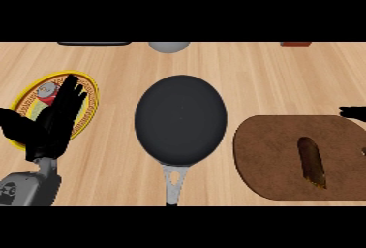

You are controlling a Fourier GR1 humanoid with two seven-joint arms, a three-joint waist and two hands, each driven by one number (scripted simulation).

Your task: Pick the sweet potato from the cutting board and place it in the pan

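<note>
Wooden counter (271, 72) filled the view, light plank grain, with bare stretches between pan and plate and along the far side.

Dark brown cutting board (275, 150) sat at right, rounded left end, running off the right edge of view. It lay near the pan, a narrow strip of counter between them.

Black frying pan (181, 118) sat at centre, nothing inside, its grey metal handle (174, 181) pointing toward the near edge, with a hanging slot in it.

Left hand (57, 118) showed at left, fingers straight and spread, pointing away, thumb out to the left. It overlapped the plate's right half; whether it touched could not be told. Grey forearm (28, 186) came in from the lower left corner, with a small black mark on it, unreadable.

Yellow-rimmed plate (28, 97) lay at left, red marks round the rim too small to make out, a small picture in the middle.

Sweet potato (312, 162) lay on the cutting board, right of its middle, long axis running near to far, brown, untouched.

Right hand (352, 113) showed only as black fingertips at the right edge, just above the board's far edge; its finger state could not be told.

Far edge: a dark flat item (94, 43), a grey round object (169, 46), a reddish-brown object (295, 43), all cut off.
</note>
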